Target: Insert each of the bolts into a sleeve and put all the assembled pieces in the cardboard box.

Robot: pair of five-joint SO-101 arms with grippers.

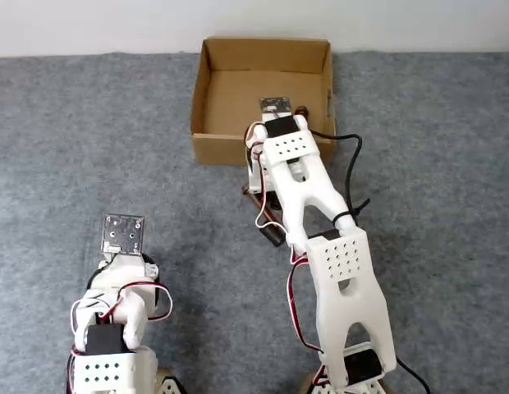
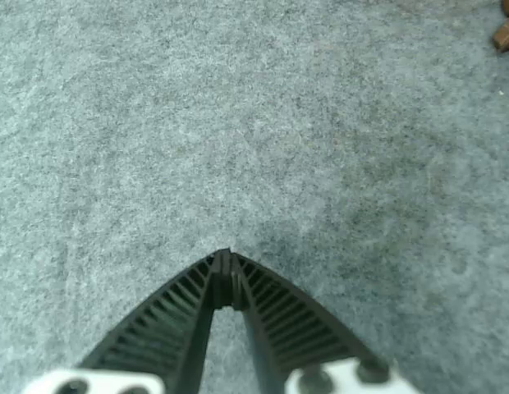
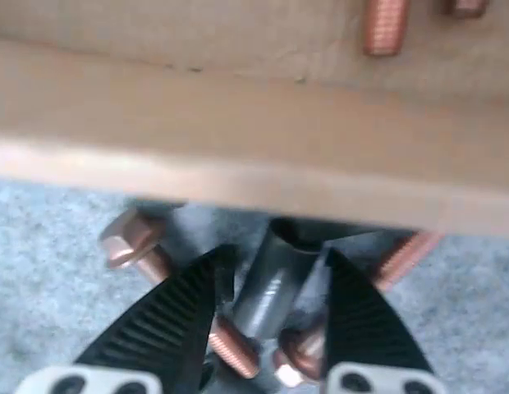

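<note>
the right end effector (image 3: 277, 253) is released, its jaws straddling the grey sleeve (image 3: 271, 295), which lies on the worktop (image 3: 41, 246) just outside the cardboard box (image 3: 238, 156) wall with loose bolts (image 3: 127, 242) crowding it. close squarely on the sleeve's middle (not on a neighbouring bolt), then lift clear of the wall before aligning. the left end effector (image 2: 226, 261) is clenched on nothing, over the worktop.

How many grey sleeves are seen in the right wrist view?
1. The grey sleeve is at the right hand, just outside the cardboard box. Others may be hidden.
</note>
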